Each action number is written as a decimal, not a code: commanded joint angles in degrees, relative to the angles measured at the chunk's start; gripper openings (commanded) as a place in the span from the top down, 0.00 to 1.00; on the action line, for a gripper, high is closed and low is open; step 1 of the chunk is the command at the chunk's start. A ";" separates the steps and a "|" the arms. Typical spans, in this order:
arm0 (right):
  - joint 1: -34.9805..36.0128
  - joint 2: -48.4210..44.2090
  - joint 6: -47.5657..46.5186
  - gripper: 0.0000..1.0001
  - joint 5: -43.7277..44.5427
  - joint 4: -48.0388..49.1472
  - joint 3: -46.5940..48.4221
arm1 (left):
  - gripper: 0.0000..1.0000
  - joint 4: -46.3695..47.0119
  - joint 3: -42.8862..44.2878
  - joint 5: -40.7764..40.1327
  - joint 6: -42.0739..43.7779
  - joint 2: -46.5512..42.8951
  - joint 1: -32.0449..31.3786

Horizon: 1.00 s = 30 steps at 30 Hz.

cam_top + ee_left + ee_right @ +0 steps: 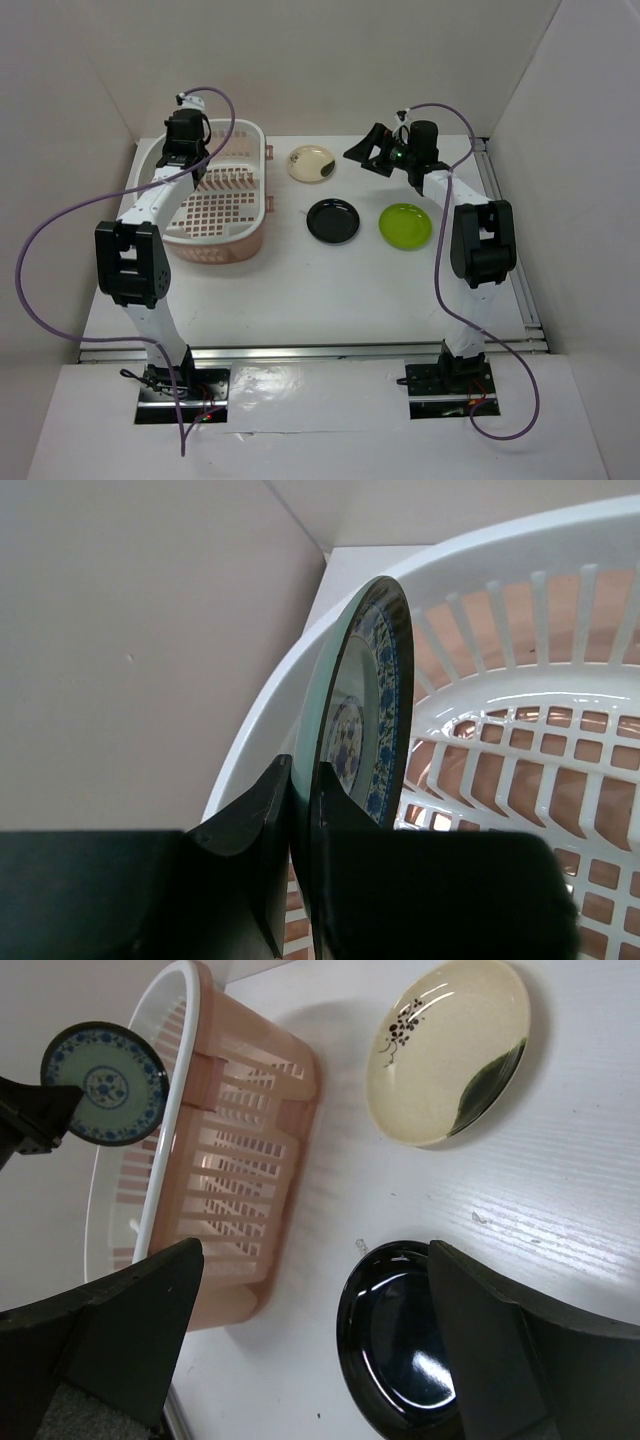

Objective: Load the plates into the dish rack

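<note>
Presently, by item:
- Left gripper (pixel 303 805): clamped on the rim of the blue-patterned plate (pixel 378 700). The plate is held upright on edge over the far left end of the dish rack (pixel 520 540), at upper left of the top view. Whether its lower edge touches the grid floor cannot be told.
- Right gripper (pixel 315 1255): jaws spread wide and empty, hovering over the table (pixel 330 290) at upper right.
- Cream plate (pixel 450 1050): lies flat with a dark mark, just right of the rack.
- Black plate (pixel 400 1350): glossy, lies flat near the frame's centre.
- Lime green plate (pixel 405 225): lies flat, right of the black one and apart from it.
</note>
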 commanded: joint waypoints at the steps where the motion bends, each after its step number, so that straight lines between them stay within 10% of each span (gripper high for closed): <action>1: 0.07 -0.24 0.05 0.00 -0.61 2.74 0.47 | 1.00 4.03 0.16 0.22 0.47 0.04 0.33; 30: 0.07 1.61 0.58 0.00 -1.66 3.80 0.99 | 1.00 10.44 -7.49 5.06 2.58 1.71 1.38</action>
